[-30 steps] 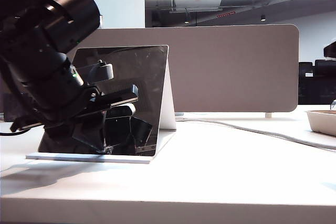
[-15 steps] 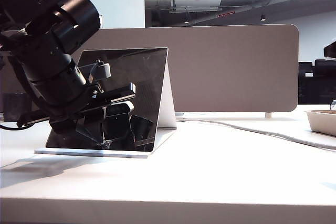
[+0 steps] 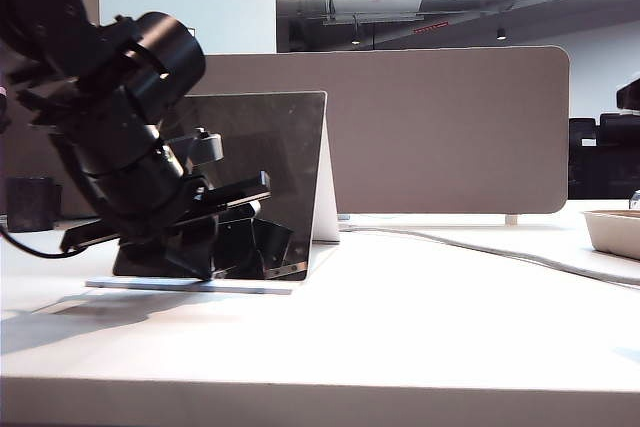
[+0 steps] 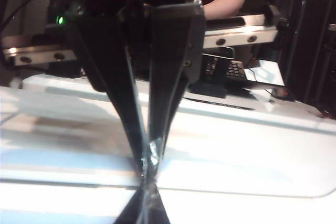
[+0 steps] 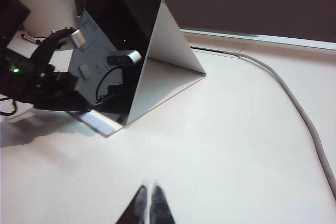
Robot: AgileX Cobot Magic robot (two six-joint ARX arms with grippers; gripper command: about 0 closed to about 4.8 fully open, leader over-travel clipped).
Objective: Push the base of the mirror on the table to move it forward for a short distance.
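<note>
My left gripper (image 3: 200,269), clenched, presses its tips on the base (image 3: 190,286) just before the mirror (image 3: 270,177); my right gripper (image 5: 147,203), clenched, hangs well apart over the bench (image 3: 420,327).

The bench (image 3: 420,337) is plain white, with a darker strip along its front edge. The mirror (image 3: 280,177) shows dark and glossy, edged by a thin white frame, and the base of the mirror (image 3: 190,286) is flat white. The left hand (image 4: 147,169) is black, its arm black too with a small green light. The right hand (image 5: 147,205) is black as well. A grey cable (image 5: 310,124) crosses the white top, and the divider (image 3: 450,132) behind is beige.
</note>
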